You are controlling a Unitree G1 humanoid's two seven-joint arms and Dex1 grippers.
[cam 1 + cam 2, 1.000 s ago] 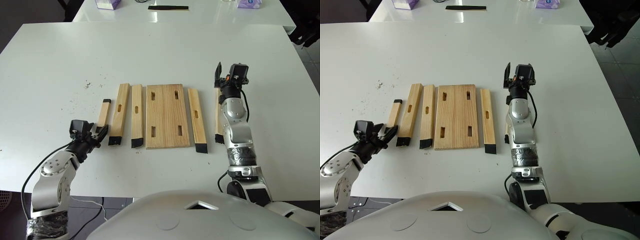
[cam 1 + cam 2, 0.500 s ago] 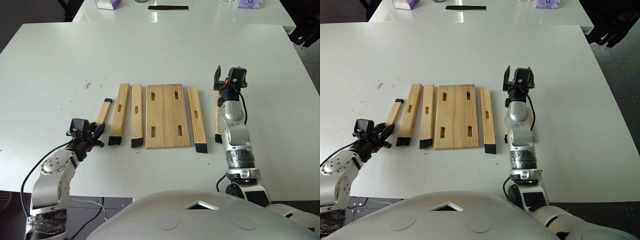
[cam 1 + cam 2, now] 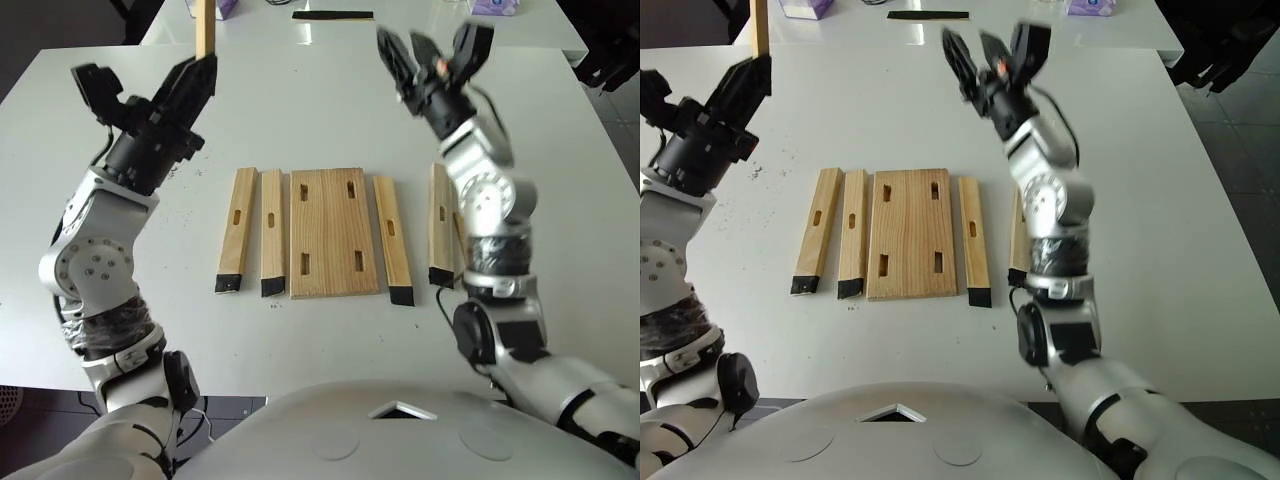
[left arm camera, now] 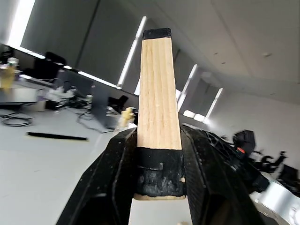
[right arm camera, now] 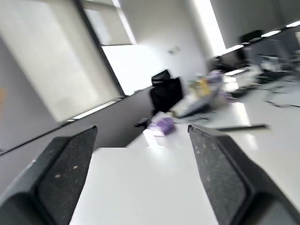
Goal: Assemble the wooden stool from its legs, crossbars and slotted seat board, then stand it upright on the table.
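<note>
Both arms have risen from the desk (image 3: 120, 200); the left hand (image 4: 158, 154) clamps a crossbar (image 4: 158, 93) upright by its lower end, the right hand (image 3: 435, 48) spread and empty. Below, legs (image 3: 238, 230) flank the seat board (image 3: 335, 232). Held by one end, the crossbar may pivot or drop.

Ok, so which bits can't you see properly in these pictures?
Held wooden piece: top cut off by the left eye view's upper edge.
Rightmost wooden piece: outer side hidden behind the right arm, eye views.
Right jaws: blurred in the eye views.
Background room: blurred, right wrist view.
</note>
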